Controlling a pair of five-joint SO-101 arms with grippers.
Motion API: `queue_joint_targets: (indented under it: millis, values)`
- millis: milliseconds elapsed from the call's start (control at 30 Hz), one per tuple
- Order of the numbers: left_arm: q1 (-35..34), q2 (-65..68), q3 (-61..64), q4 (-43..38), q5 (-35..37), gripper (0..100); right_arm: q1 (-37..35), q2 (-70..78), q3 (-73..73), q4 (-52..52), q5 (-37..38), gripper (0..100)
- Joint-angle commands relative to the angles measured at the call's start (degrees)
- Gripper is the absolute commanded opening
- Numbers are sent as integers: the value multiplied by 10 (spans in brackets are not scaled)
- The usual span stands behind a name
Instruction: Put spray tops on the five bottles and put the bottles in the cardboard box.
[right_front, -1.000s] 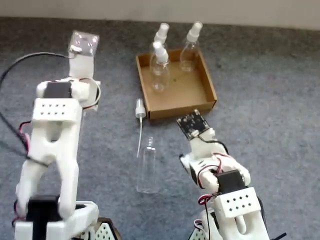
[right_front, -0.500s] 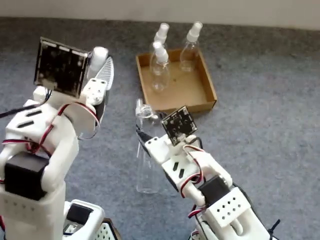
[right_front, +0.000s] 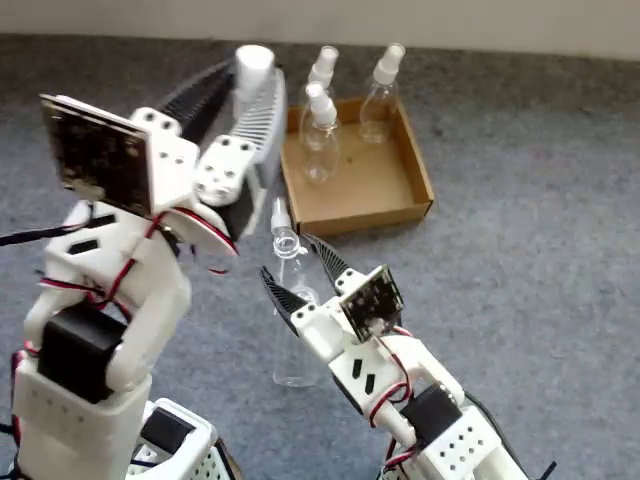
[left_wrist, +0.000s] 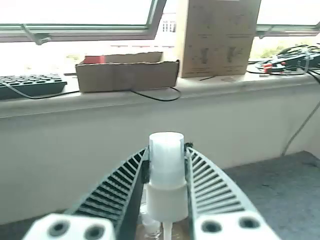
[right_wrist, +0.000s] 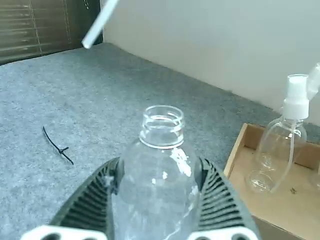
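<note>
A clear open-necked bottle (right_front: 292, 330) (right_wrist: 160, 180) sits between the fingers of my right gripper (right_front: 290, 262) (right_wrist: 159, 170), which is shut on it, neck tilted up off the carpet. My left gripper (right_front: 253, 75) (left_wrist: 166, 152) is raised to the left of the cardboard box (right_front: 415, 165) and shut on a white spray top (right_front: 253, 62) (left_wrist: 166, 170). Its thin tube (right_wrist: 100, 22) hangs in the air beyond the bottle's mouth. Another spray top (right_front: 279, 213) lies by the bottle's neck. Two capped bottles (right_front: 318, 140) (right_front: 377, 100) stand in the box.
A third capped bottle (right_front: 322, 65) stands at the box's far edge; its base is hidden. One capped bottle (right_wrist: 280, 150) shows inside the box wall (right_wrist: 239, 150). A black zip tie (right_wrist: 57, 147) lies on the grey carpet.
My left arm has risen and swung toward the box with the spray top. My right gripper moved left, lifted the bottle it already held and tilted up its neck.
</note>
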Motion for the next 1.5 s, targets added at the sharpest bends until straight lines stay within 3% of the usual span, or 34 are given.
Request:
queue_joint_targets:
  millis: [0,100,367,700,767,1467]
  values:
    - [90,-5,12,-55,4,5,0,-69,8,22,-4,5]
    - [121,-5,15,-54,4,5,1,-92,16,43,-4,5]
    - [122,-5,73,-58,3,5,1,-120,16,51,-7,5]
    - [123,-5,91,-131,-23,5,1,-152,15,82,-7,5]
    - [127,-5,93,-131,-47,5,1,-155,15,84,-7,5]
    - [127,-6,102,-132,-39,5,0,-155,15,84,-7,5]
